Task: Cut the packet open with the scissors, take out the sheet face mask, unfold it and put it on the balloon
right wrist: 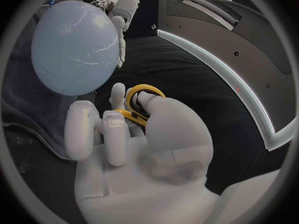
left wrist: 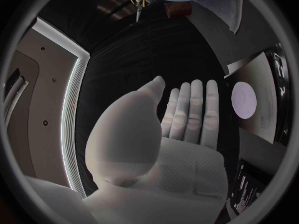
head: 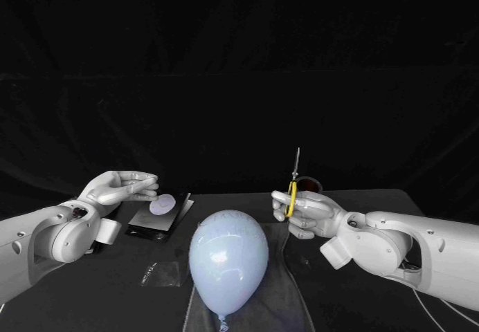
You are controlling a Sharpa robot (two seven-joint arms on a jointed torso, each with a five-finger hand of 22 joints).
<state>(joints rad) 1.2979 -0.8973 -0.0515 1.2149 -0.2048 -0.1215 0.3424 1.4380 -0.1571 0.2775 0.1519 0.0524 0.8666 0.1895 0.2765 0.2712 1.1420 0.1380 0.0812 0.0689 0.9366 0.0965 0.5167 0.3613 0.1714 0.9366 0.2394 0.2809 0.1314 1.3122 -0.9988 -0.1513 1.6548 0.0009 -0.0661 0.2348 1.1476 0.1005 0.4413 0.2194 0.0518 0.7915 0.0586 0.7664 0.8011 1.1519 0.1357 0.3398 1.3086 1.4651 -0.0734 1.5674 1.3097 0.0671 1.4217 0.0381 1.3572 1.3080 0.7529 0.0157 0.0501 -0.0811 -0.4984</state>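
The right hand [head: 311,214] holds yellow-handled metal scissors [head: 291,194] upright beside a pale blue oval balloon [head: 228,259].
Its fingers are closed through the handle loops, and the blades point up. The left hand [head: 118,187] holds nothing, its fingers stretched out straight above a flat dark-grey packet with a white round mark [head: 158,216]. The packet lies on the black table [head: 90,290], just beside the balloon on the robot's left.

A robot lab: black table [head: 110,304] before a black curtain [head: 239,83].
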